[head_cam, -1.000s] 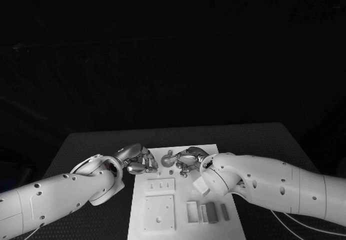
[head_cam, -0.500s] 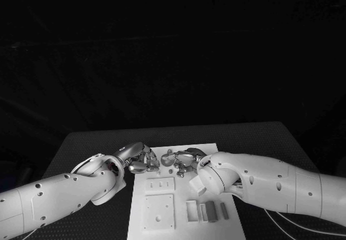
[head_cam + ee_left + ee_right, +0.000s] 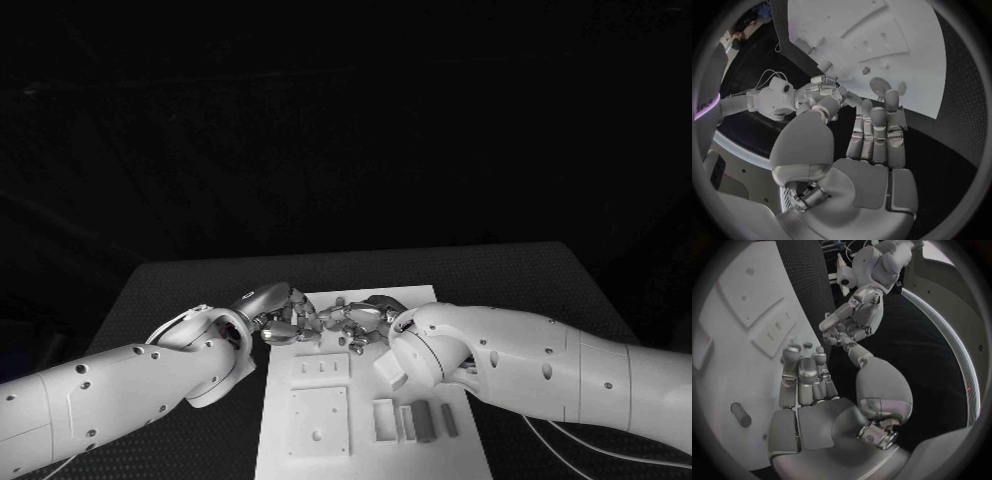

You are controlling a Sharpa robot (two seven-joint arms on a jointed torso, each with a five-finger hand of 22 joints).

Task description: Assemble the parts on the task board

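The white task board (image 3: 433, 455) lies lengthwise before me. On its near end lie three small grey parts (image 3: 420, 422), beside two raised plates, one with slots (image 3: 320, 371). Over the far end of the board my left hand (image 3: 283, 318) and right hand (image 3: 364, 320) meet fingertip to fingertip. In the left wrist view my left hand (image 3: 874, 136) has long straight fingers above the board (image 3: 898, 35), with the right hand (image 3: 822, 94) against its tips. In the right wrist view my right hand (image 3: 806, 382) reaches its thumb to the left hand (image 3: 856, 315). Whether a part sits between the fingertips is hidden.
The board rests on the black table (image 3: 188, 290), which has bare cloth to both sides. A grey cylinder (image 3: 741, 414) shows on the board (image 3: 723, 365) beside my right palm. Both white forearms cross the table's near corners.
The two hands have closed the small gap between them and their fingertips now touch over the far end of the board. The grey parts have not moved.
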